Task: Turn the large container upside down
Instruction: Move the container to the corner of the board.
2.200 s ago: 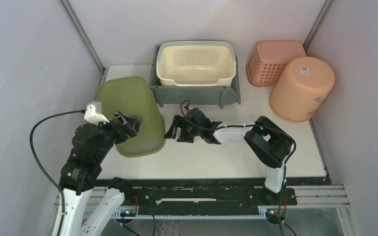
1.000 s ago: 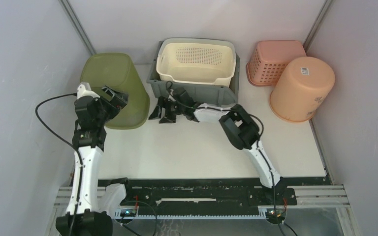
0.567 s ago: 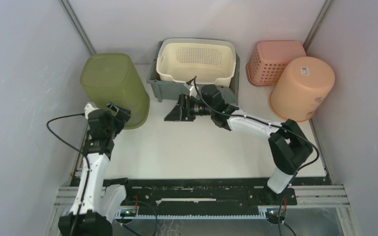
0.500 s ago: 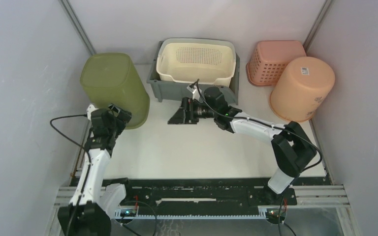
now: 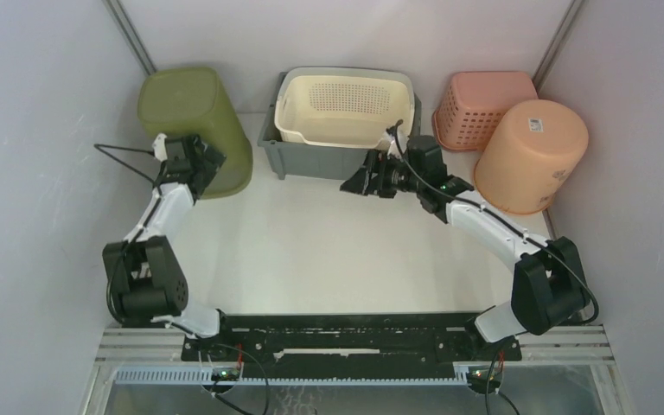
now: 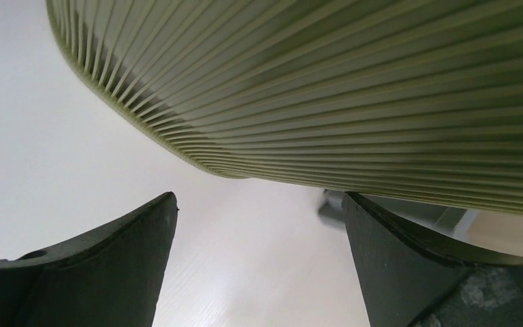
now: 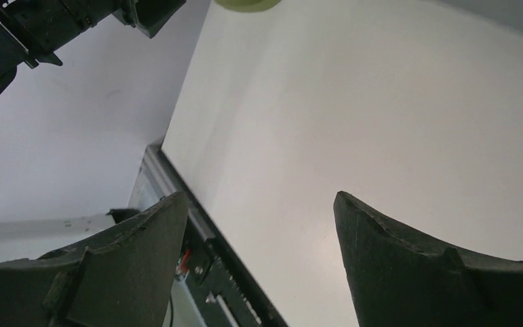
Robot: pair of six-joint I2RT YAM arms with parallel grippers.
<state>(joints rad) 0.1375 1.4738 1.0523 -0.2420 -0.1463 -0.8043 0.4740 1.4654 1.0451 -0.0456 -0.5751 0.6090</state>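
Observation:
The large container [image 5: 192, 121] is an olive-green ribbed tub standing bottom-up at the back left corner of the table. My left gripper [image 5: 212, 162] is right against its front wall, open, with nothing between its fingers. In the left wrist view the tub's ribbed wall [image 6: 354, 82] fills the top, and the left gripper [image 6: 259, 204] stands just below its rim with only table between the jaws. My right gripper [image 5: 354, 183] hovers open in front of the grey bin, well apart from the tub. The right gripper [image 7: 262, 201] holds nothing in its wrist view.
A cream perforated basket [image 5: 346, 108] sits inside a grey bin [image 5: 328, 160] at the back centre. At the back right are a pink basket [image 5: 484, 108] and an orange bucket [image 5: 532, 156] standing upside down. Walls close in left, right and behind.
The green tub went from leaning over the table to standing bottom-up in the back left corner. My left gripper followed it back. My right gripper drew away to the right.

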